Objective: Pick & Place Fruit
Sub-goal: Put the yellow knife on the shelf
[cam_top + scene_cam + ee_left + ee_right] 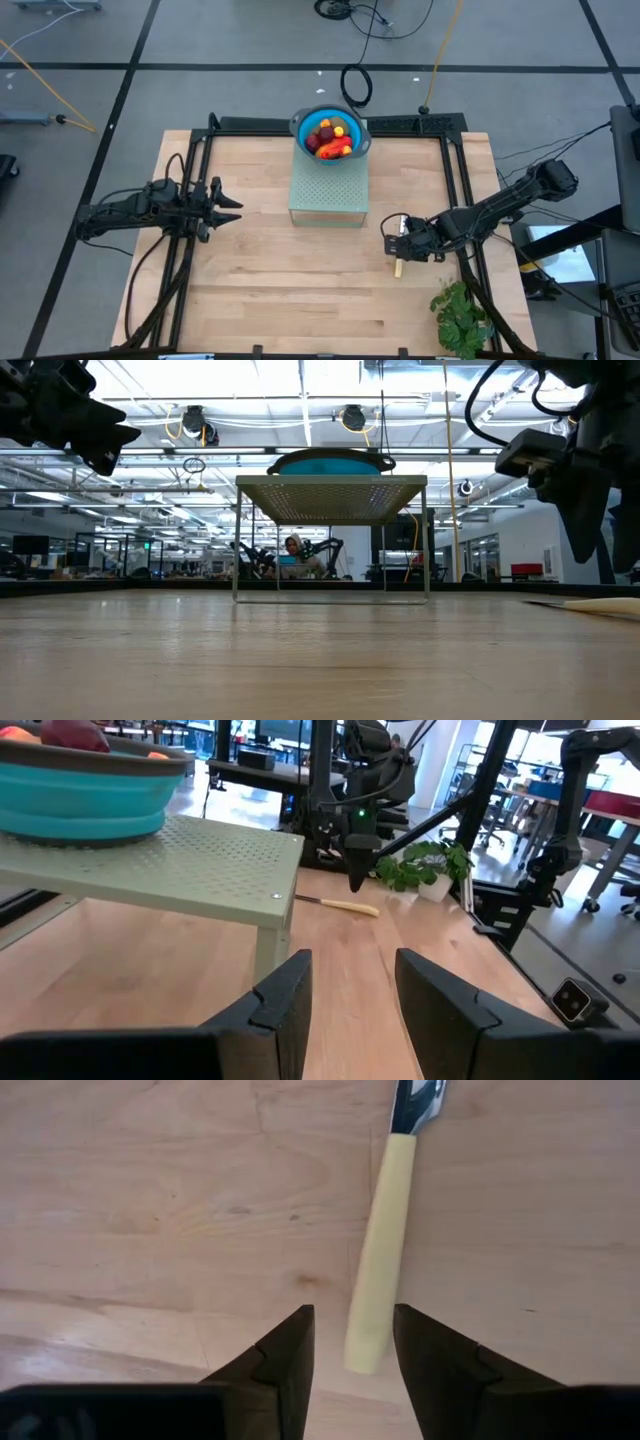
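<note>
Fruit (331, 137) sits in the blue bowl (300, 126) on the green stand (328, 197). Right gripper (350, 1345) hangs parted just above the knife (380, 1260), seemingly not gripping it; left gripper (350, 995) waits parted, empty.

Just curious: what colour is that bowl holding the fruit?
Bright blue bowl, with a darker grey-blue rim; the high view shows it best.
</note>
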`<state>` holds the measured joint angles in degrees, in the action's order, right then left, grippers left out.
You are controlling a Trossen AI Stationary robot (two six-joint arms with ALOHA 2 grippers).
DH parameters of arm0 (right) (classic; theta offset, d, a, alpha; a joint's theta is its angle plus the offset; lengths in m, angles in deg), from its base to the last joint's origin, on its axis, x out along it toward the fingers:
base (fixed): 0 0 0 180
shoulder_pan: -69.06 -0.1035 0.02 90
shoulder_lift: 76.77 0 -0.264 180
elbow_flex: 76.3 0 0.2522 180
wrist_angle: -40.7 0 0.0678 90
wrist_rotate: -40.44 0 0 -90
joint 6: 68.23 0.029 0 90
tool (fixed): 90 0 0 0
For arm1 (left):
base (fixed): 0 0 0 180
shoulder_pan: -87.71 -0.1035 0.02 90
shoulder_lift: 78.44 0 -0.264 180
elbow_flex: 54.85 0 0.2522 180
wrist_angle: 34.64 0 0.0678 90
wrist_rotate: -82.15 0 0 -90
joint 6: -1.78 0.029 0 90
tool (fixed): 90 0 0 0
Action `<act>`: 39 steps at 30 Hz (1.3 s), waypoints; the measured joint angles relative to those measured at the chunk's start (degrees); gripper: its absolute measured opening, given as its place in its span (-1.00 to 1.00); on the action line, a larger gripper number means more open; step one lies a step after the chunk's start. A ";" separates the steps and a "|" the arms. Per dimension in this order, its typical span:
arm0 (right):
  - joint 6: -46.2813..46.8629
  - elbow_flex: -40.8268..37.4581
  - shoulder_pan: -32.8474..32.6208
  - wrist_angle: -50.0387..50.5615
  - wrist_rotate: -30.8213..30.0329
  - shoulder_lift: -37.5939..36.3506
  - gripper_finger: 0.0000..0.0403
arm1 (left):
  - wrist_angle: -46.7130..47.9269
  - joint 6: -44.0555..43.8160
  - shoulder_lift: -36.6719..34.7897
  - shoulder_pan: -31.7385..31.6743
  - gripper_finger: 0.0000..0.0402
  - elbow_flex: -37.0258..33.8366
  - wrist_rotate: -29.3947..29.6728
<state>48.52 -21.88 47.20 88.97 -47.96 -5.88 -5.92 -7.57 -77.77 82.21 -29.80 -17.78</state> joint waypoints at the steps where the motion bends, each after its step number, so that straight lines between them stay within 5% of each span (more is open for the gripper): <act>1: -0.15 0.01 -0.01 -0.04 0.00 0.00 -0.35 | 0.02 -0.01 0.00 0.00 -0.28 0.00 0.00; 14: -7.89 0.01 0.01 -0.21 -0.04 0.00 -0.36 | 0.35 -0.06 0.00 0.00 -0.28 0.00 0.00; 39: -0.29 0.10 -0.21 -1.90 -0.29 0.19 -0.36 | 3.02 -1.33 0.01 0.00 -0.28 0.02 3.06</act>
<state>48.23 -21.78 46.99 87.07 -48.24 -5.69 -2.90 -8.90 -77.76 82.21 -29.78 -14.72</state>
